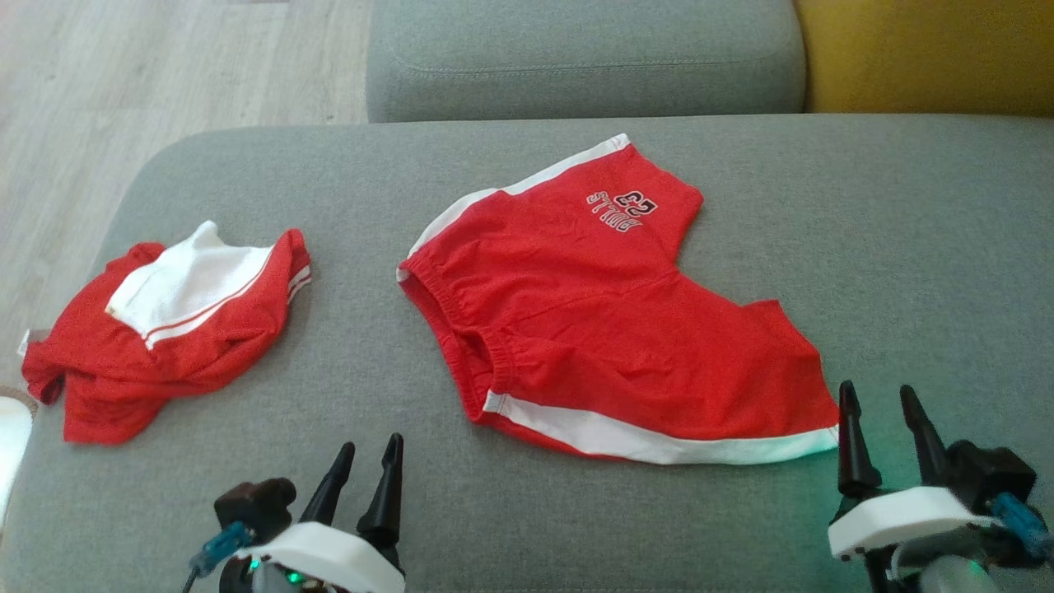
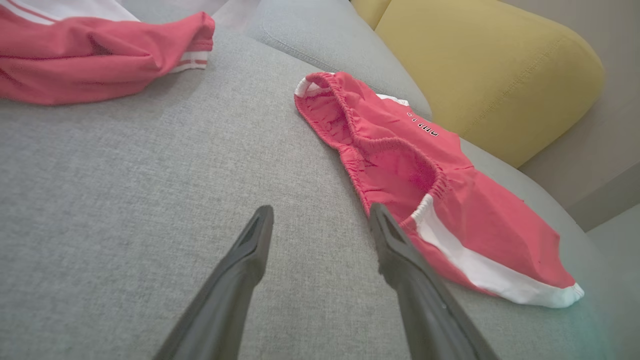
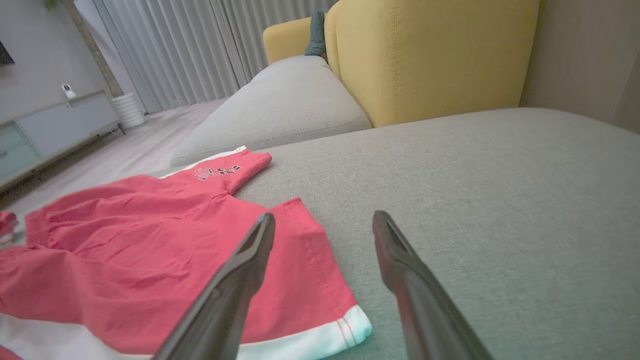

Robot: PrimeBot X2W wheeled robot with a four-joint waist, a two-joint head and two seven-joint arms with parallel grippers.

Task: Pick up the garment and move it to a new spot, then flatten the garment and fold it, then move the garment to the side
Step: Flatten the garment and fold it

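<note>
Red shorts (image 1: pixel 609 321) with white side stripes and a printed logo lie spread flat on the grey sofa cushion (image 1: pixel 906 247), waistband toward the left. In the left wrist view the shorts (image 2: pixel 425 185) lie just right of my fingers; in the right wrist view the shorts (image 3: pixel 150 250) lie to the left. My left gripper (image 1: pixel 369 449) hovers open near the front edge, short of the waistband corner. My right gripper (image 1: pixel 877 395) is open beside the near leg's hem corner. Neither holds anything.
A second red and white garment (image 1: pixel 165 329) lies crumpled at the cushion's left end. A further grey cushion (image 1: pixel 585 58) and a yellow backrest (image 1: pixel 930 53) stand behind. Wooden floor (image 1: pixel 123 91) lies beyond the left edge.
</note>
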